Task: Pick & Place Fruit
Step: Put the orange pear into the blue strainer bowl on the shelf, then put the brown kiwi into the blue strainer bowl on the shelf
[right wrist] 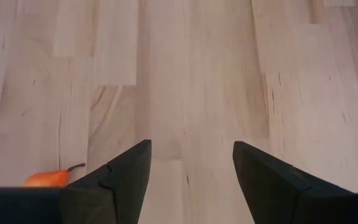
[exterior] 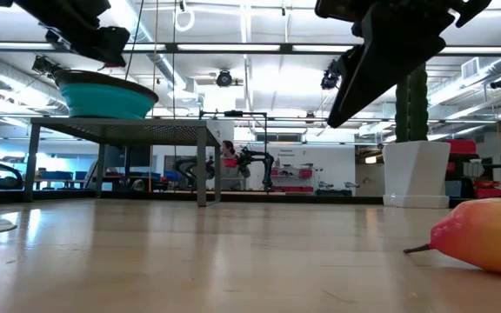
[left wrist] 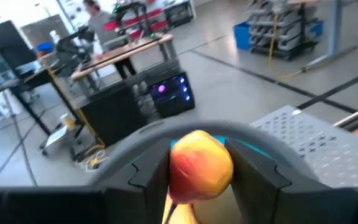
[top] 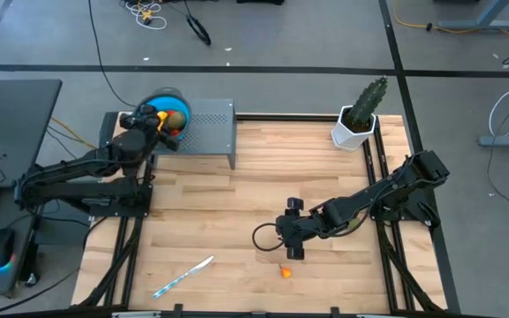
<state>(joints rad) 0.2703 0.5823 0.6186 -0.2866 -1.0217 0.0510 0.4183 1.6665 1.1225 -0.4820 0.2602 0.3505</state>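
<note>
Yellow-red fruit (left wrist: 199,171) sits gripped between my left gripper (top: 159,117) fingers, directly over the blue bowl (top: 168,96) at the bench's far-left corner; right gripper (top: 292,249) hangs open beside the small orange fruit (top: 285,273) near the front edge

the table (top: 237,194) is pale blond wood in lengthwise planks with darker grain streaks. a teal-blue bowl (exterior: 103,96) sits on a grey perforated stand (top: 210,124), dotted with small holes. the fruit between the dark left gripper (left wrist: 201,177) fingers is yellow blushing to orange-red (left wrist: 201,165). another fruit on the wood is yellow-orange fading to pink-red, with a dark stem (exterior: 485,239). the right gripper (right wrist: 191,171) is matte black. the cactus (top: 369,97) is green in a white pot (top: 352,132). the stick (top: 184,276) is white and blue.
</note>
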